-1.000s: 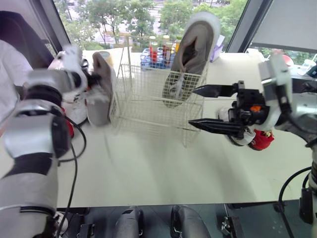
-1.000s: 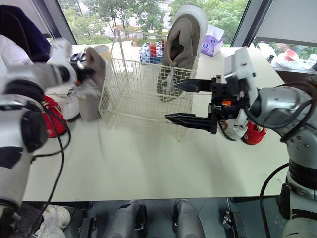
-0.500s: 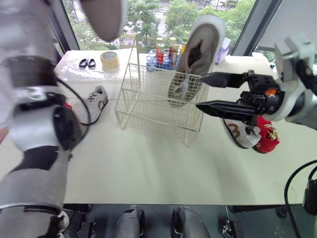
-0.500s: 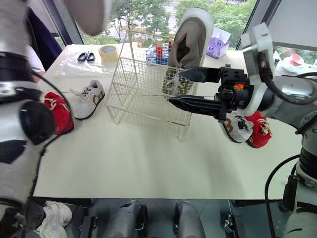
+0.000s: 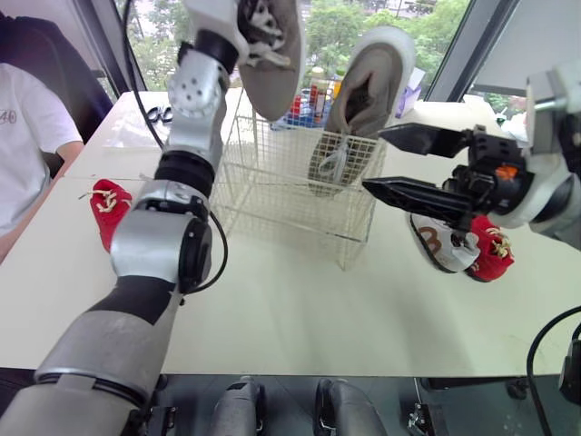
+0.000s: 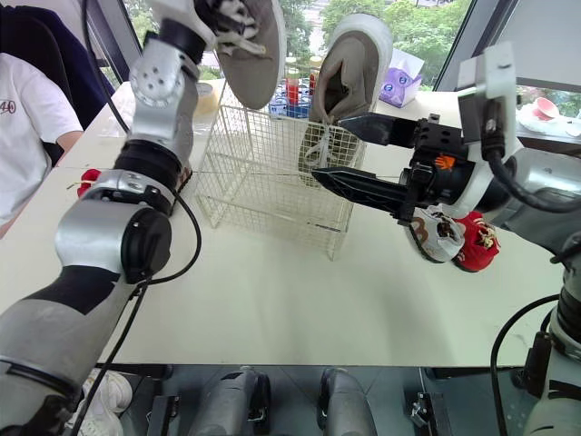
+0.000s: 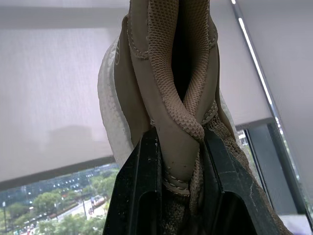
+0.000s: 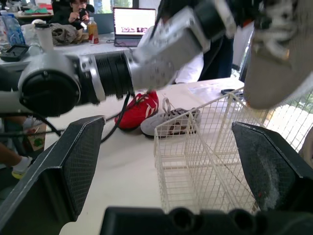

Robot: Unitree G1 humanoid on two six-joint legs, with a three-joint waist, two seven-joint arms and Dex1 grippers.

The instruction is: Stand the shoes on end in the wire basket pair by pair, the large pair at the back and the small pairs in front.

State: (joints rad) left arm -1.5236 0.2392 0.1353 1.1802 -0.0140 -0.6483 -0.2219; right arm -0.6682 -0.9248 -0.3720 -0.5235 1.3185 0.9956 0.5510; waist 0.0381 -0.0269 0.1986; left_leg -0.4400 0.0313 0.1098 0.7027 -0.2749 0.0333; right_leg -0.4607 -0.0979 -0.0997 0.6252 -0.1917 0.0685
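The left gripper [image 7: 178,143] clamped the pale-soled tan mesh shoe [image 5: 272,54] above the wire basket [image 5: 272,186]; the right gripper [image 5: 374,159] gaped wide.

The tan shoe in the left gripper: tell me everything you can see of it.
The tan shoe is a large sneaker with a smooth stitched upper, a mesh-lined collar, white laces and a pale sole. The left gripper is shut on its folded collar, one black finger on each side. It holds the shoe in the air, above the left part of the wire basket as seen from the head. Nothing else touches it.
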